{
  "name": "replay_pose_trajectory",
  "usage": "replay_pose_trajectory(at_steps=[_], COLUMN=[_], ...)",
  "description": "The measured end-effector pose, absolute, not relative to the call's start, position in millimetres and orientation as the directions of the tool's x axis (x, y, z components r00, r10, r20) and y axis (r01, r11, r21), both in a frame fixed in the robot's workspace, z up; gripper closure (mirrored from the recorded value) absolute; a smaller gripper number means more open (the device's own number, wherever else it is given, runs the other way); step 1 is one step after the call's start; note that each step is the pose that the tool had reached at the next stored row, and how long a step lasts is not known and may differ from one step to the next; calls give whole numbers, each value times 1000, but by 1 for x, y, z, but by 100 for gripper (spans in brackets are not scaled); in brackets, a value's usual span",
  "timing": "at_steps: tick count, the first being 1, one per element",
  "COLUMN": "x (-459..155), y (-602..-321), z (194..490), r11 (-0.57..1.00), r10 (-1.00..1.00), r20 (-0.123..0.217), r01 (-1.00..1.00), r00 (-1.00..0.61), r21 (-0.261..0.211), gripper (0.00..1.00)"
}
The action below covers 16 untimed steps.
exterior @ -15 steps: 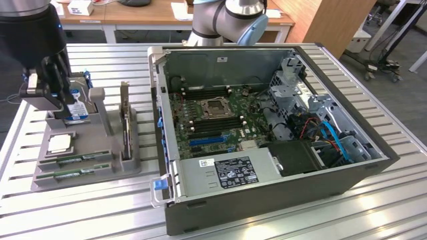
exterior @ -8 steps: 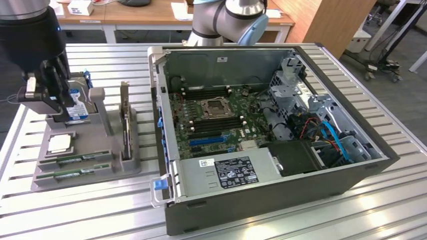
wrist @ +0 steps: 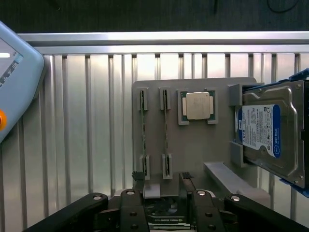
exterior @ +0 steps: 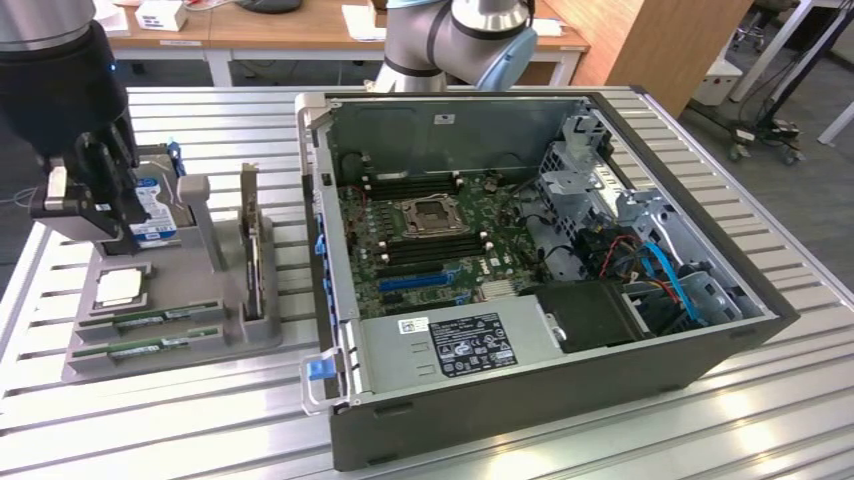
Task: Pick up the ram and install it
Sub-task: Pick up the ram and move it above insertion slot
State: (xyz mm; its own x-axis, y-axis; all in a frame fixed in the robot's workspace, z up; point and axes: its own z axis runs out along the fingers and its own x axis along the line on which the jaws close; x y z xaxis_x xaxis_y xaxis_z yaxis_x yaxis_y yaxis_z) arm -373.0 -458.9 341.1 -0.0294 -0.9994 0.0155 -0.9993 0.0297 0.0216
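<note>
Wrist view: ram (wrist: 143, 133) edge-on in holder (wrist: 193, 150)

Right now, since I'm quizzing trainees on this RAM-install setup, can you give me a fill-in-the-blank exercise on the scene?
1. The grey holder carries ___ ram sticks, set side by side.
2. The gripper hangs above the holder with nothing between its jaws, which stand ___.
3. The computer case, its side off, sits on the exterior view's ___ of the holder.
Missing words: two; open; right.
</note>
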Motion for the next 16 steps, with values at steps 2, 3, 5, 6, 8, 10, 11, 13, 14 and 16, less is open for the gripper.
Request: replay_pose_trajectory(at_steps=[2, 3, 5, 6, 8, 10, 11, 13, 14, 16], x=[-373, -373, -373, -373, -373, -373, -373, -373, -373, -373], y=[-459, -459, -459, -459, -459, -459, -459, -459, -459, -459], z=[341, 341, 341, 341, 340, 338, 336, 333, 331, 317], r11=[30, 30, 30, 30, 30, 30, 30, 30, 30, 30], r10=[-999, -999, -999, -999, -999, -999, -999, -999, -999, -999], r20=[16, 15, 15, 15, 15, 16, 15, 15, 15, 15], r01=[-999, -999, -999, -999, -999, -999, -999, -999, -999, -999], r00=[-29, -29, -29, -29, -29, -29, -29, -29, -29, -29], r21=[22, 22, 22, 22, 22, 22, 22, 22, 22, 22], gripper=[58, 58, 58, 58, 58, 58, 58, 58, 58, 58])
